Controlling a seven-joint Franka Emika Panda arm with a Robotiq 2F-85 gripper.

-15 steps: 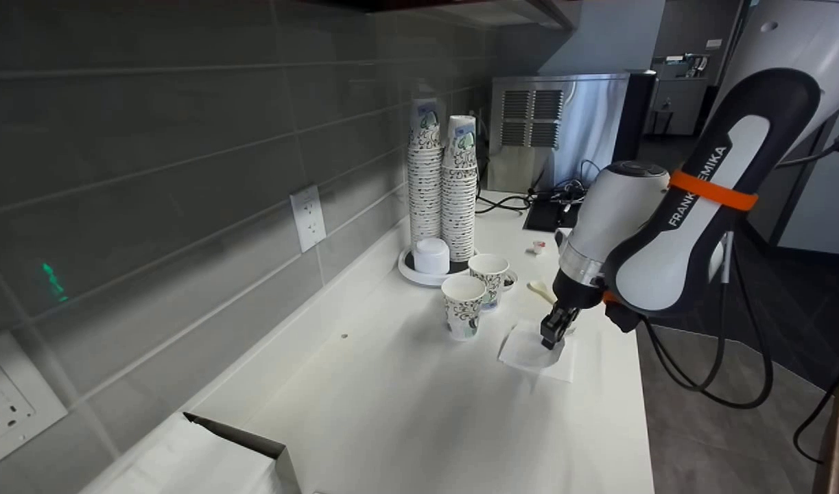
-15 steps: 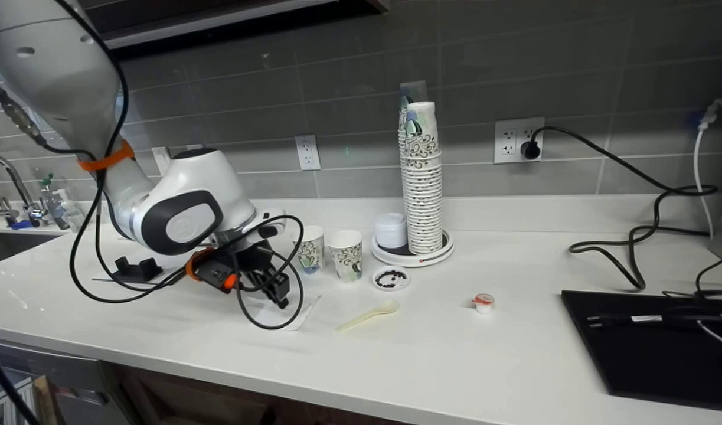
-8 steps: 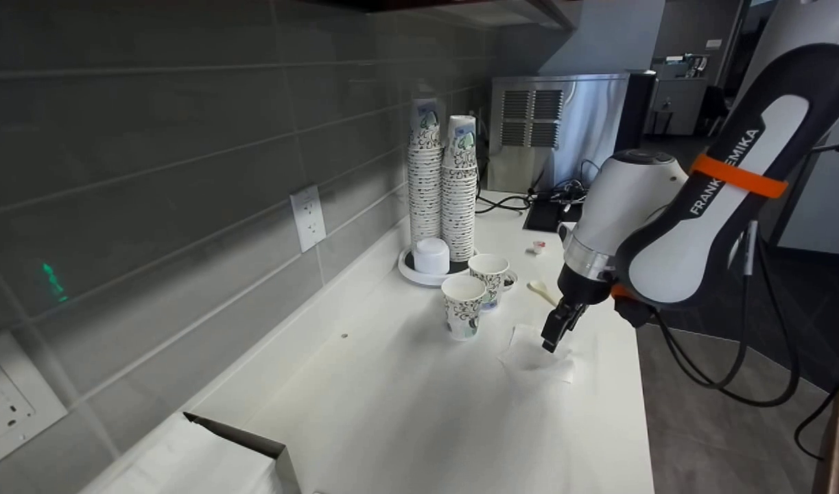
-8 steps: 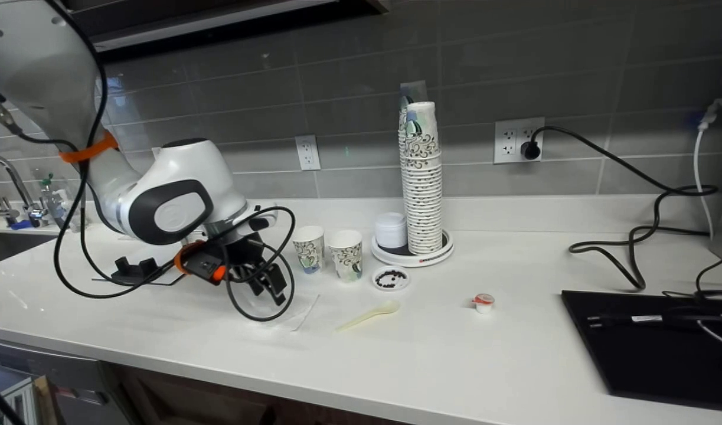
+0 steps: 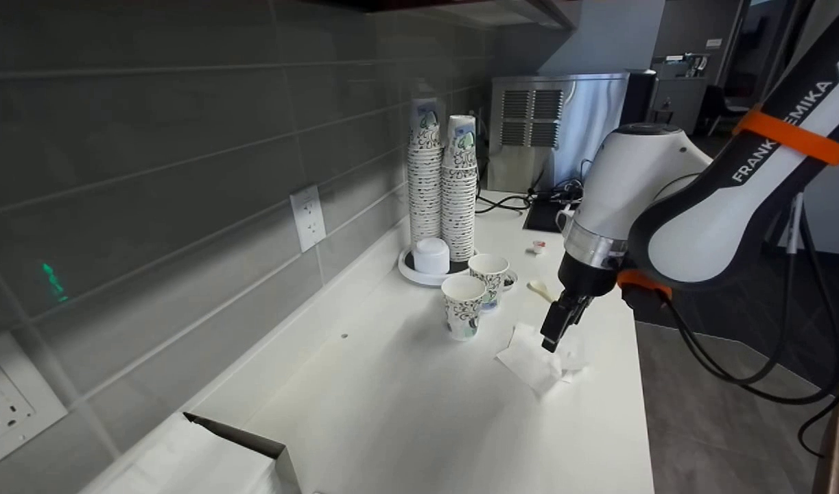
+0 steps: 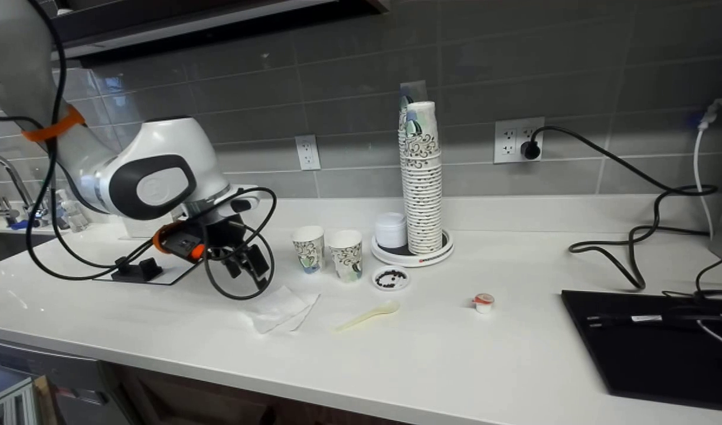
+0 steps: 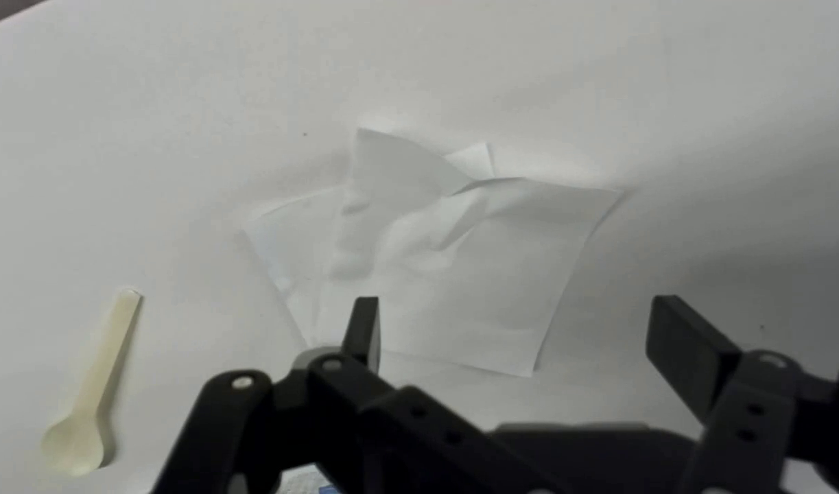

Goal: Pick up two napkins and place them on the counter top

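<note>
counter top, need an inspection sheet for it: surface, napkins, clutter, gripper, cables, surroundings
Surface: white counter top, smooth, partly in shadow.
Job's things: upper napkin, creased, partly covers lower napkin; both lie on the counter top.
Clutter: two paper cups, cup stacks, spoon, shallow white dish dark-specked inside, small red-topped pod.
Grippers: one gripper, open, holding nothing, above the counter top near the upper napkin.
Cables: black cables along the arm; black plug in a wall outlet.
Surroundings: grey tiled wall, sink, vented metal appliance.
</note>
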